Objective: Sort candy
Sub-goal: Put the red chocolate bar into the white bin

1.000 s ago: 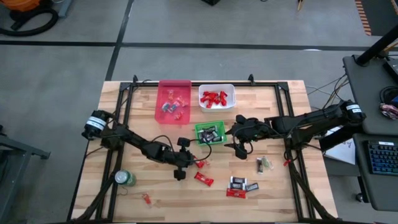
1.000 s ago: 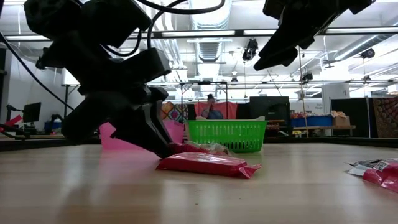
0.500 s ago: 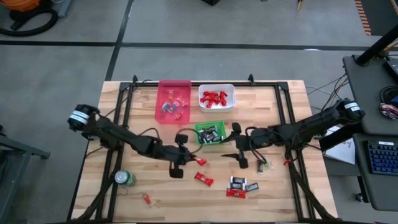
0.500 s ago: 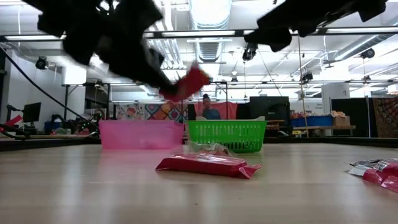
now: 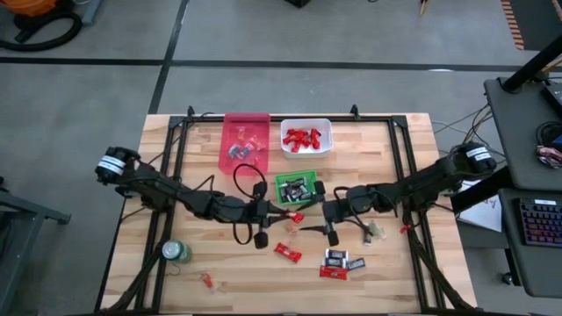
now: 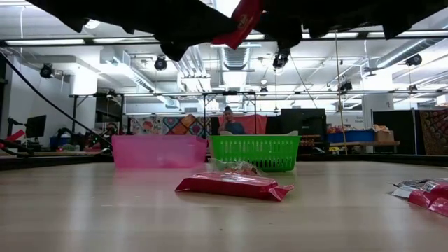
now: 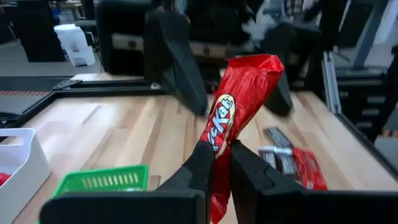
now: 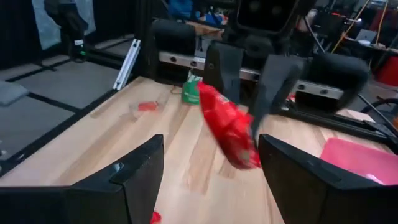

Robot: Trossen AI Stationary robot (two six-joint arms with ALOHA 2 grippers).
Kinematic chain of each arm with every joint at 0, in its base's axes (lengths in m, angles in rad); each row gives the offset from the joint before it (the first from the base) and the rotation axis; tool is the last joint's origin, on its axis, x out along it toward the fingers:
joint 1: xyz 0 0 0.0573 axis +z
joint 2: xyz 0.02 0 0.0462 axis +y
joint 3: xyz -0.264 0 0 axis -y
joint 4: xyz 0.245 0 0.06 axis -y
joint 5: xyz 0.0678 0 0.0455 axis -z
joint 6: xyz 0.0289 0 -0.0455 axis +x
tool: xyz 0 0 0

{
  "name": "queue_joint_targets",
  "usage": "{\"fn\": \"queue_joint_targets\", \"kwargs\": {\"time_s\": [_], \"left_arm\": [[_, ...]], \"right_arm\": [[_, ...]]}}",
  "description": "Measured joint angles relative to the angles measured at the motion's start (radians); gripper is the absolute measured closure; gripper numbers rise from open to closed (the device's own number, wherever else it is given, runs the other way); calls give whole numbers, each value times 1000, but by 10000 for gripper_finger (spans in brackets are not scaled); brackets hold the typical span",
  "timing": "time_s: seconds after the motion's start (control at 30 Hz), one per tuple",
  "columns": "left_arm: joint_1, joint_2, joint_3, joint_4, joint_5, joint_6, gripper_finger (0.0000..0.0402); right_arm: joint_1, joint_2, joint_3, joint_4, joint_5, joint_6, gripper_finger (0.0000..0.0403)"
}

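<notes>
While left gripper point(image 7: 221, 163) pinches one red candy point(image 7: 238, 112), three bins point(image 5: 304, 136) wait.

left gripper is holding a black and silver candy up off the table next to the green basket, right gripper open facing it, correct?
Not quite: the candy in the left gripper is red, not black and silver, as the left wrist view shows. The rest holds: it is lifted off the table beside the green basket, and the right gripper is open, facing it.

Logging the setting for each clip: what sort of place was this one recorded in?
Probably a robotics lab or workshop: a wooden table with two mounted arms on bare concrete floor, exposed ceiling ducts with strip lights overhead, and desks with monitors behind, where a person sits.
</notes>
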Motion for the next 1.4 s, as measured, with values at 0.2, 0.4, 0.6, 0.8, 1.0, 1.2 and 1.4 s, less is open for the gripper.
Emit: {"fn": "queue_joint_targets", "kwargs": {"time_s": [0.2,0.4,0.6,0.8,1.0,1.2,1.4], "left_arm": [[4,42,0,50,-14,2,388],[5,53,0,51,-12,-12,376],[5,48,0,47,-14,-13,342],[7,5,0,-47,-32,-14,286],[8,-97,2,-271,-65,-27,245],[8,-217,2,-508,-154,-101,241],[8,-279,2,-614,-208,-136,245]], "right_arm": [[-1,59,31,13,2,-6,200],[-2,69,39,9,12,-21,313],[-4,68,39,8,8,-42,374],[-31,49,65,-83,1,-12,369],[-114,-13,138,-351,74,-11,371],[-301,-27,247,-694,238,-45,372],[-555,21,298,-791,228,-32,373]]}}
